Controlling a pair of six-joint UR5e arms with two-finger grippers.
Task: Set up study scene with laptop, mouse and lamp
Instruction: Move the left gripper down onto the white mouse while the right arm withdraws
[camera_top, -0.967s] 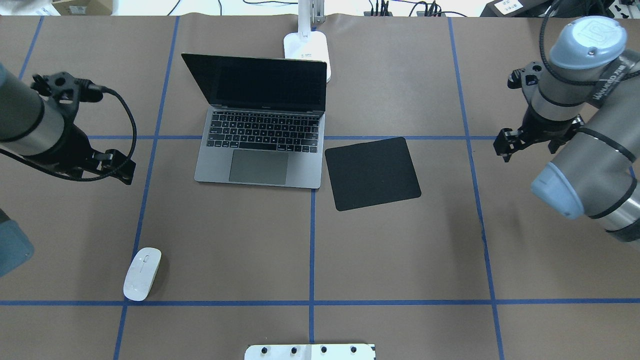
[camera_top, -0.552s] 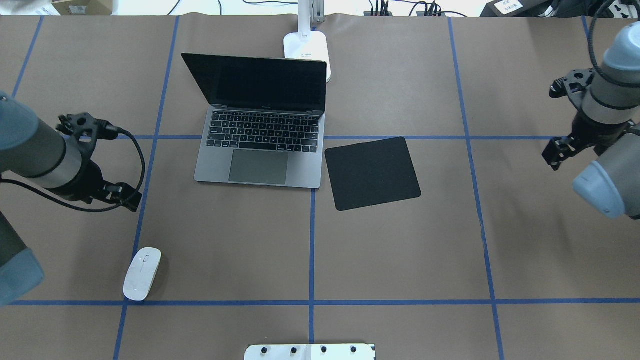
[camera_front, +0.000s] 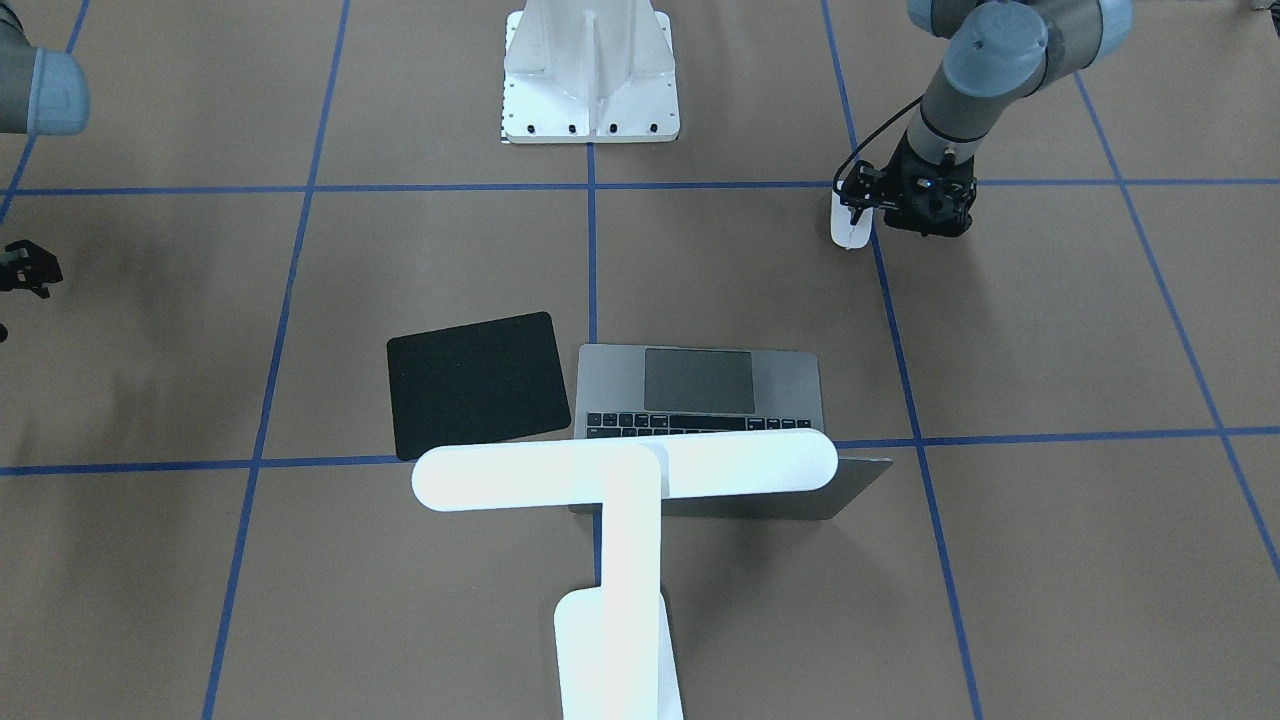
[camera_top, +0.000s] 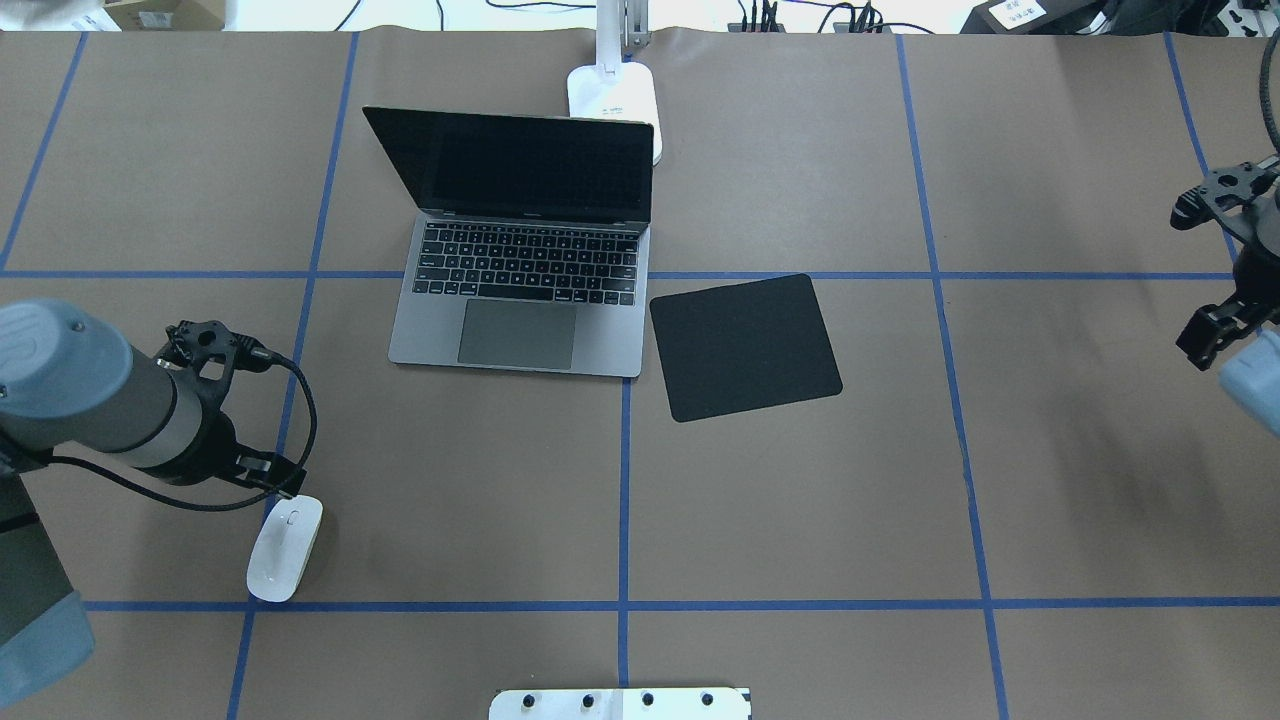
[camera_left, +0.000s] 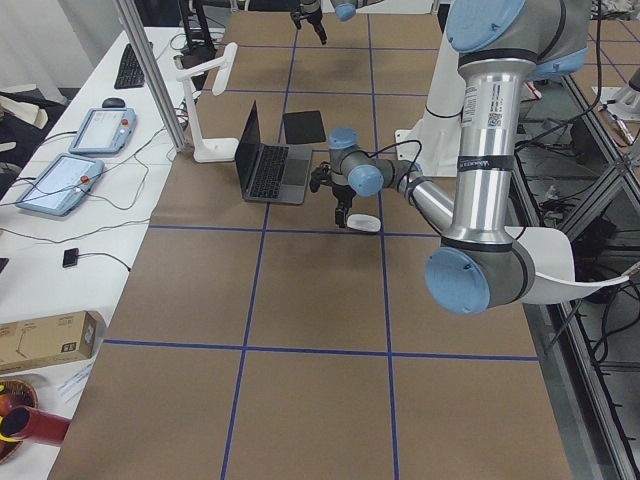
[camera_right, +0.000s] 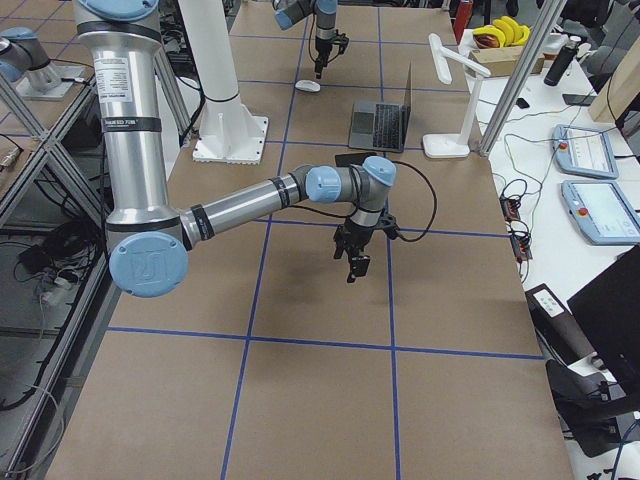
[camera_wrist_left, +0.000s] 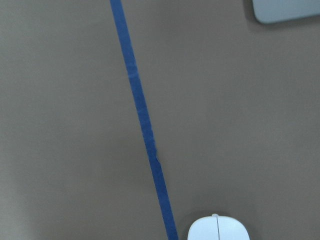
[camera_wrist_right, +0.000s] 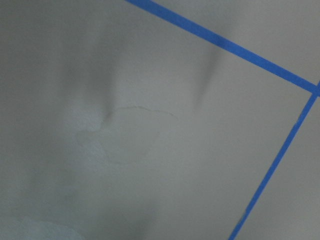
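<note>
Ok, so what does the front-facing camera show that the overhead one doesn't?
Only front-facing: the long light bar of the lamp, crossing in front of the laptop, and more of the white pedestal. Only overhead: the laptop's dark screen and its full keyboard, which the light bar largely hides from the front. Both: the mouse, the left gripper close by it, and the black pad beside the laptop.
</note>
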